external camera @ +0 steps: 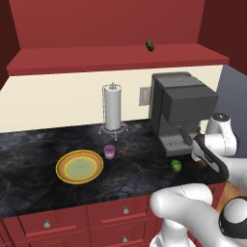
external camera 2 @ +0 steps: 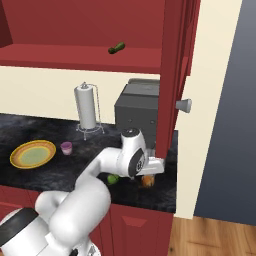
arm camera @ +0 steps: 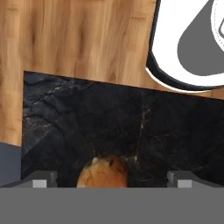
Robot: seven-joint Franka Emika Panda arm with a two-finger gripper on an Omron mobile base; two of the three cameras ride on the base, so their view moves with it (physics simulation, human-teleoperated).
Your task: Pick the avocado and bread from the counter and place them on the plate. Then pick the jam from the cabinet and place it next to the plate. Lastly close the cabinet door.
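The black tabletop (external camera: 135, 166) holds one plate (external camera: 79, 167) near its front edge on the left side, and one jam jar (external camera: 109, 151) sits just beside the plate, a little further back; one white paper towel roll (external camera: 113, 108) stands behind them near the back edge, by the cream wall; one big grey coffee machine (external camera: 179, 110) stands at the back on the right side, and it is close to the arm there; one small dark green thing (external camera: 150, 45) lies on the red shelf of the cabinet (external camera 2: 80, 22) above, and I cannot tell what it is; the cabinet's open door (external camera 2: 175, 75) sticks out over the right end of the tabletop, with one round silver knob (external camera 2: 183, 105).

One avocado (external camera: 176, 165) sits near the front edge on the right, and in the right base view the white arm covers part of it; one bread roll (external camera 2: 147, 181) sits near the right front corner, partly hidden under the arm; in the hand view the bread (arm camera: 103, 173) is cut off at the bottom, so I see just its top half.

The jaws of the gripper (arm camera: 112, 178) are wide apart and hold nothing; the bread sits between the two dark tips; wooden floor (arm camera: 78, 39) shows past the tabletop's edge.
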